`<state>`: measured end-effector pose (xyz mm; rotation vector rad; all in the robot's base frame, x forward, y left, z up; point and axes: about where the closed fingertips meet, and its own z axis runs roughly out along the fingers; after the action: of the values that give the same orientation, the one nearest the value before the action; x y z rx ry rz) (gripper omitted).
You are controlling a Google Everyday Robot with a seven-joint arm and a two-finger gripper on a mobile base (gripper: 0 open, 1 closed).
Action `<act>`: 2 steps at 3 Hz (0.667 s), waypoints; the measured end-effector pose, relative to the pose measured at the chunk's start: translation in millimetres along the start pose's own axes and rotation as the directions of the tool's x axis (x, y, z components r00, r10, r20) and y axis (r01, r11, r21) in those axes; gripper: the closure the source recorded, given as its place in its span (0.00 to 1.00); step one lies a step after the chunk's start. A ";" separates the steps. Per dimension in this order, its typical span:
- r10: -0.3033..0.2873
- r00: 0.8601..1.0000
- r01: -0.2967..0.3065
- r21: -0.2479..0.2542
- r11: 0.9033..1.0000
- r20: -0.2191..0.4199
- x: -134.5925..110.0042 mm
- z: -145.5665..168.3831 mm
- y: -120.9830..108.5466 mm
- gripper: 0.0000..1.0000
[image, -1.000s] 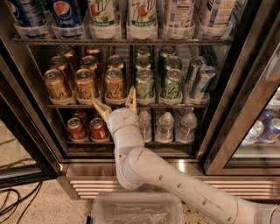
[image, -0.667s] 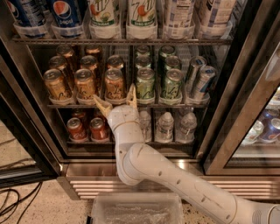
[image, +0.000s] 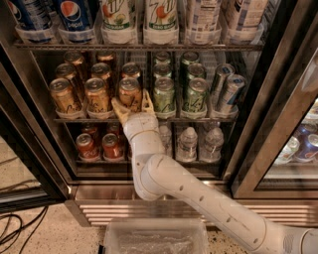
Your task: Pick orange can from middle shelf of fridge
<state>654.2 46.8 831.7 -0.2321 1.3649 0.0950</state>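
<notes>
The fridge stands open with a black door frame. Several golden-orange cans stand in rows on the left half of the middle shelf, a wire rack with a silver front rail. My gripper is at the front of that shelf, fingers open, one fingertip left and one right of the front orange can in the third row from the left. The fingers straddle the can's lower part and are closing on it. The white arm reaches up from the lower right.
Pale green cans stand just right of the gripped-around can, slim silver cans farther right. Red cans and small water bottles fill the lower shelf. Large bottles stand above. A clear plastic bin lies on the floor.
The gripper has moved up and forward, from below the shelf rail to around the lower part of the front orange can.
</notes>
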 end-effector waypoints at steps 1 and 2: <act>-0.001 1.000 0.001 -0.003 1.000 0.005 -0.8 7.6 -2.9 0.53; -0.001 1.000 0.001 -0.004 1.000 0.005 -1.1 7.2 -2.8 0.52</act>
<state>661.4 45.8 834.5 -0.2356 1.3594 0.0968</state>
